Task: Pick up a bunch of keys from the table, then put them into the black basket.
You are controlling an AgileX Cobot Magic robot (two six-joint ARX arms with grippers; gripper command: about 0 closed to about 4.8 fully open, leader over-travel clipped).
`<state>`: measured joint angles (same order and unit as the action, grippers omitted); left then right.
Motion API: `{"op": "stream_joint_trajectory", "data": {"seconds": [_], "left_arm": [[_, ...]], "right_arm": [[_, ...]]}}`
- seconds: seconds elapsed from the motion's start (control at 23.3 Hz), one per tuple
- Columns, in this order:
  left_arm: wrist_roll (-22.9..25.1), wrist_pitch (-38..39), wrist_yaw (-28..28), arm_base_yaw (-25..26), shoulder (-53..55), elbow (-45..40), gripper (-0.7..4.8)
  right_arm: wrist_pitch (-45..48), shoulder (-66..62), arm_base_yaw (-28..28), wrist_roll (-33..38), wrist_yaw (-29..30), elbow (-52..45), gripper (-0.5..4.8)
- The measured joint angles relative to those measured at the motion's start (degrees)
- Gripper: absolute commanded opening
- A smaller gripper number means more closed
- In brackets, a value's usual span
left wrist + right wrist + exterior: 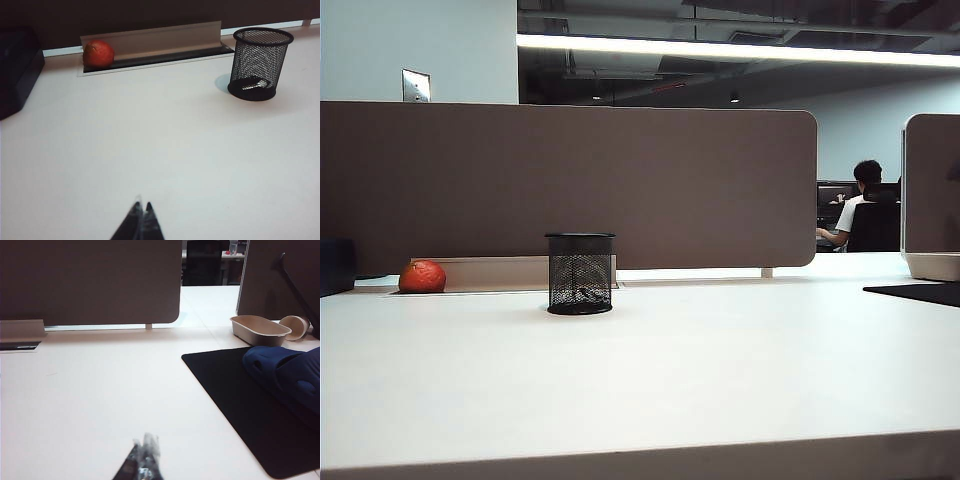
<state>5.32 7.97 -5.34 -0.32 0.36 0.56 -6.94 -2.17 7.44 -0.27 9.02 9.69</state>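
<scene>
The bunch of keys lies on the floor of the black basket, glinting grey through the mesh. The basket stands upright on the white table, near the brown partition, with a red-orange fruit well apart from it beside the cable trough. The left gripper hangs low over bare table with its tips pressed together and nothing between them, well apart from the basket and keys. The right gripper is likewise closed and empty, beside a black mat carrying a blue shoe; neither basket nor keys show in its wrist view
</scene>
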Motion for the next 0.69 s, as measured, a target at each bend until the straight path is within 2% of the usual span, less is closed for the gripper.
{"op": "stream_joint_trajectory", "data": {"seconds": [0.34,0.69], "left_arm": [[0.00,-3.98,0.00,0.00,0.00,0.00,-0.06],[0.07,-5.90,0.00,0.00,-0.02,0.00,-0.06]], "right_arm": [[0.83,2.03,0.00,0.02,-0.04,-5.95,-0.06],[8.79,2.05,0.00,-0.76,-0.26,-9.38,-0.06]]}}
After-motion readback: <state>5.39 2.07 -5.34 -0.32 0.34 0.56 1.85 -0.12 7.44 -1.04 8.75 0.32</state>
